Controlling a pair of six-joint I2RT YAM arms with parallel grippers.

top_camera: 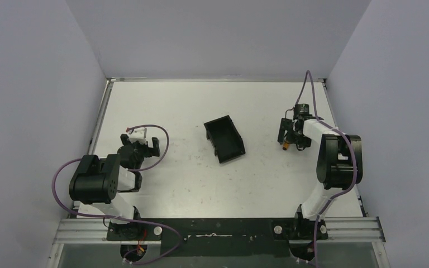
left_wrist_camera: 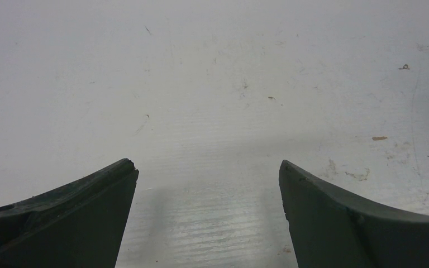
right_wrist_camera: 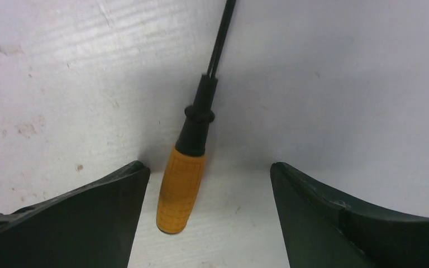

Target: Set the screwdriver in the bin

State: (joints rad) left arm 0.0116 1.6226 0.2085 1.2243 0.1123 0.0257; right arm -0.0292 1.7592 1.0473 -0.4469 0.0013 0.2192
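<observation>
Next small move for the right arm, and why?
Probably close the right gripper on the screwdriver: its orange handle lies on the table between the open fingers, with a gap on either side. The bin sits empty.

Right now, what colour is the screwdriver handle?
The screwdriver handle is orange; clearest in right wrist view.

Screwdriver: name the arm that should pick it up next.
Right. The right gripper has open jaws straddling the screwdriver; the left gripper hangs over bare table, left of the bin.

Orange-handled, black-shafted screwdriver (right_wrist_camera: 181, 192) flat, well right of low black bin (top_camera: 226, 138).
</observation>
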